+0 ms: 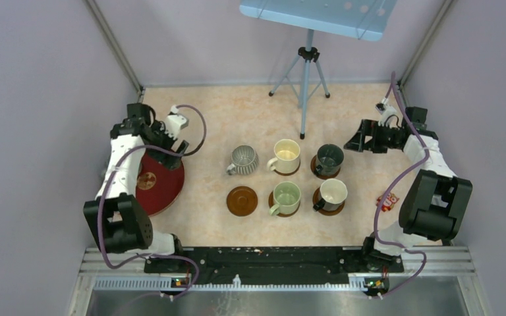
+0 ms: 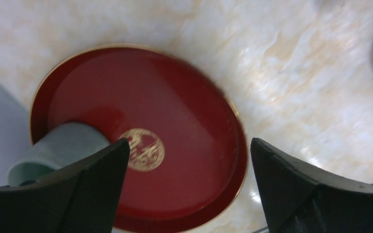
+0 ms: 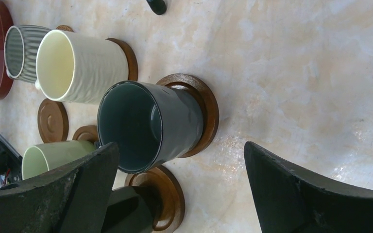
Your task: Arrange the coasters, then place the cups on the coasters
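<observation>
Five cups stand in two rows mid-table. The ribbed grey cup (image 1: pixel 244 160), cream cup (image 1: pixel 286 156) and dark green-grey cup (image 1: pixel 329 160) form the far row. The pale green cup (image 1: pixel 285 198) and the dark cup with white inside (image 1: pixel 330 195) stand nearer, each on a brown coaster. One bare coaster (image 1: pixel 242 201) lies at the near left. A plain grey cup (image 2: pixel 63 148) lies on the red tray (image 2: pixel 184 111). My left gripper (image 2: pixel 189 145) hangs open above that tray, the cup beside its left finger. My right gripper (image 3: pixel 180 148) is open beside the dark green-grey cup (image 3: pixel 145 121).
A tripod (image 1: pixel 306 72) carrying a blue board (image 1: pixel 316 13) stands at the back centre. A small red object (image 1: pixel 387 201) lies by the right arm's base. Grey walls close in both sides. The red tray (image 1: pixel 165 187) sits at the table's left.
</observation>
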`<state>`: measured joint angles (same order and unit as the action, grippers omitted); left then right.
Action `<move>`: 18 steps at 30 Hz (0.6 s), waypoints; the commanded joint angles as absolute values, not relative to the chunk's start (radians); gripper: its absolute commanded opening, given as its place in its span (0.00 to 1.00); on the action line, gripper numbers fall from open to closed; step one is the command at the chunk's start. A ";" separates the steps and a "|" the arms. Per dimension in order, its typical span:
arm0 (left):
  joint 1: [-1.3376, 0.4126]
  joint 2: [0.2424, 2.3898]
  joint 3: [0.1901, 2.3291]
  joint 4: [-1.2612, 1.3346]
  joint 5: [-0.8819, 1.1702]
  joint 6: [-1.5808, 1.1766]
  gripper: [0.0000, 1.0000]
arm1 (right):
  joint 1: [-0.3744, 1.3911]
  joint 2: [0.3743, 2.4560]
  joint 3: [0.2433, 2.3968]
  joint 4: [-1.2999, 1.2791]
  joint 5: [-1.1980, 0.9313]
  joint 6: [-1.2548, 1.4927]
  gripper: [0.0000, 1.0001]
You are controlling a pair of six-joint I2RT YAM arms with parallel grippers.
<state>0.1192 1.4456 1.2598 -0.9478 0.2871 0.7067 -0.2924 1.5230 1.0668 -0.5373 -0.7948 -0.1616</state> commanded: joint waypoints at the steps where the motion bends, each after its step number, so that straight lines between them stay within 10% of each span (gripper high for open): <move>1: 0.243 1.345 1.238 -1.000 0.270 0.967 0.99 | -0.299 1.500 1.097 -0.540 -0.838 -0.195 0.99; 18: 0.677 1.570 1.324 -0.919 0.263 1.388 0.94 | -0.299 1.496 1.093 -0.544 -0.848 -0.196 0.99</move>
<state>0.6392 1.5307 1.2610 -0.9558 0.2485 1.2755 -0.2924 1.5230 1.0668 -0.5472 -0.8253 -0.1749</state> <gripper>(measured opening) 0.941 0.985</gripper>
